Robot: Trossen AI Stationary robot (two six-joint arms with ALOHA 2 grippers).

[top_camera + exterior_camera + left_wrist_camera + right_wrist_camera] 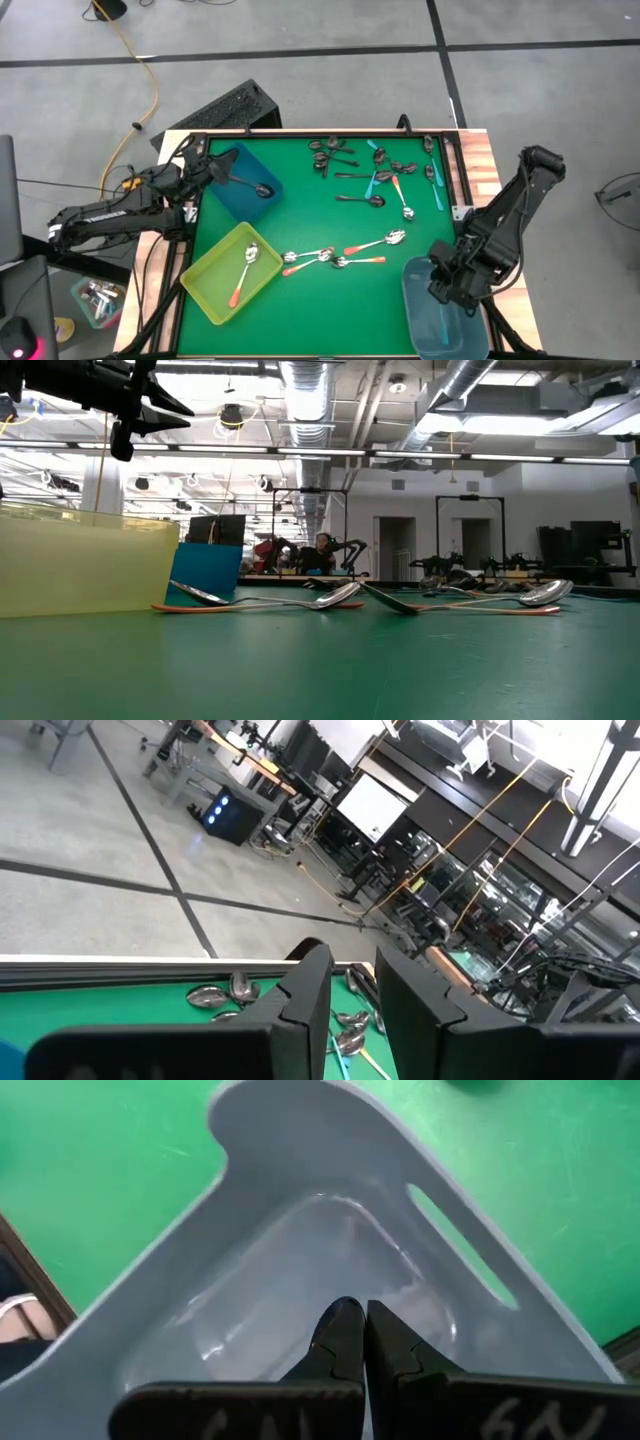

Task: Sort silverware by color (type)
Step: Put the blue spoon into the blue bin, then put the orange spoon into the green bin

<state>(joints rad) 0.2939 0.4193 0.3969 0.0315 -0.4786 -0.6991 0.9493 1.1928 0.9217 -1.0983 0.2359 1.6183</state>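
A: Status, near edge first. Right gripper (pixel 362 1342) hovers above the pale blue bin (pixel 418 300), lower right of the high view; fingers nearly closed, a teal-handled spoon (pixel 444 322) held between them.

B: Yellow bin?

A: Yellow-green bin (pixel 205 272), lower left, has one orange-handled spoon (pixel 243 272). Four more orange-handled spoons (pixel 375 243) lie loose mid-mat.

B: Farther back?

A: Left gripper (pixel 352 1010) hovers by the dark blue bin (pixel 238 190), upper left, fingers narrowly apart, empty. One dark grey spoon (pixel 251 186) lies in the bin. The mixed pile (pixel 375 170) at upper centre looks untouched.

B: Judgement?

A: Early. About two sorted, most left.
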